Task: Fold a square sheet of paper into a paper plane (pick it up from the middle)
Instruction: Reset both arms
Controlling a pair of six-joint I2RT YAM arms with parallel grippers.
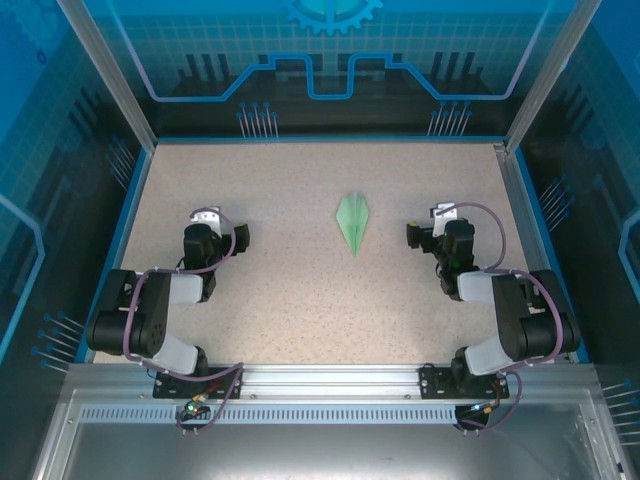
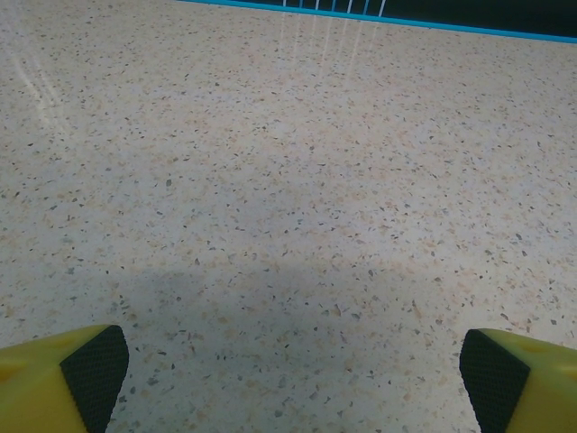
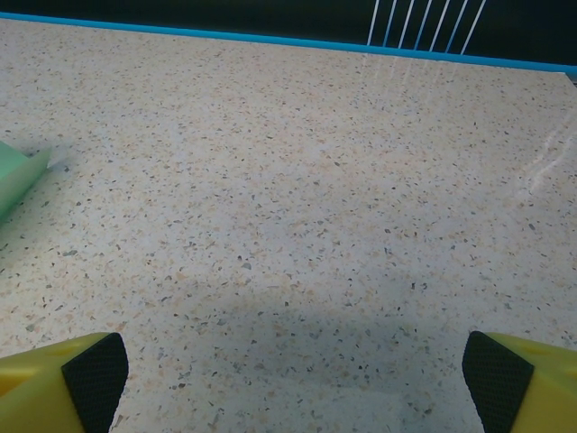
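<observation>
Now, the slim, pointed paper plane of pale mint-green paper lies flat on the beige speckled stone-look counter. It sits near the middle of the surface, a little towards the far side. Its long tapered tip points at the near edge where the arm bases are bolted, and a centre crease runs along its length. It rests between the two arms, apart from both and somewhat nearer the right arm than the left arm.

The left jaws are spread wide and released. In the left wrist view their yellow fingers with black pads sit at the two bottom corners, with bare speckled counter between them. The right jaws are likewise fully released, black pads far apart over bare counter. At the left edge of the right wrist view a corner of the green paper plane lies on the counter, well away from the pads. A blue rim bounds the counter's far edge.
</observation>
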